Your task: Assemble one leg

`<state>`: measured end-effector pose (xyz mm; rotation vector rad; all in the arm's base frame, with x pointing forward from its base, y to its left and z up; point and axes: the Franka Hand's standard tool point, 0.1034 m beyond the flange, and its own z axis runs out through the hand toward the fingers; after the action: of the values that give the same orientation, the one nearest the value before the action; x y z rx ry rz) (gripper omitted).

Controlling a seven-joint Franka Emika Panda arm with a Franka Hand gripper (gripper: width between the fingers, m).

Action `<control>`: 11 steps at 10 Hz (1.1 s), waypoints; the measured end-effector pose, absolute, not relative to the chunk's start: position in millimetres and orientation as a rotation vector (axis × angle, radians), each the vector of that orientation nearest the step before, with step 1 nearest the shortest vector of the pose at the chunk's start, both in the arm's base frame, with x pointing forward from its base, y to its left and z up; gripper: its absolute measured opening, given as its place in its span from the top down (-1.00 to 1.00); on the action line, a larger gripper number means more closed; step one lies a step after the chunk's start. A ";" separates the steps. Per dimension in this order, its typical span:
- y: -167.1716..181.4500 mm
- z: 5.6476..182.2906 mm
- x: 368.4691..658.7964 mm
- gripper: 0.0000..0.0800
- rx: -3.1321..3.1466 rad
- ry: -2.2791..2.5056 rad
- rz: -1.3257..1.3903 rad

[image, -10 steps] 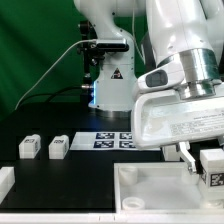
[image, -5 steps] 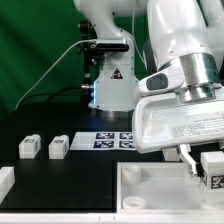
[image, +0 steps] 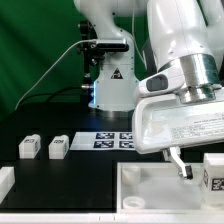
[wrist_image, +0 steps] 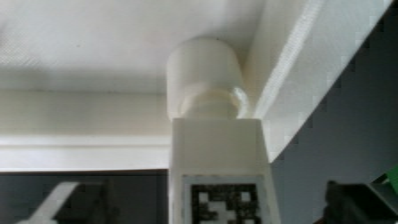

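Presently we note the pincer (image: 188, 168) hanging below the arm's (image: 185, 60) white wrist housing, at the exterior view's right. In the wrist view its fingers (wrist_image: 59, 201) stand spread to either side of the leg (image: 212, 171), with a clear gap on each side, so the pincer is apart and grips nothing. The leg stands upright at the right-hand corner of the white tray-like part (image: 160, 197), marker face outward. Seen from the wrist, its peg end sits in the round socket in the tray-like part's corner just beside a raised wall. We cannot tell how deeply the peg is seated. On the black desk (image: 80, 168), a second leg (image: 29, 147) and a third leg (image: 58, 147) sit side by side, well apart from the tray-like part. The marker board (image: 113, 140) lies beside them.
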<state>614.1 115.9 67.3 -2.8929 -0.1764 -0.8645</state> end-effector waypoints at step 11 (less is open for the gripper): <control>113.6 94.5 618.7 -0.62 -2.923 -0.180 -0.645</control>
<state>618.7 113.6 94.5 -2.9233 -0.1797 -0.6447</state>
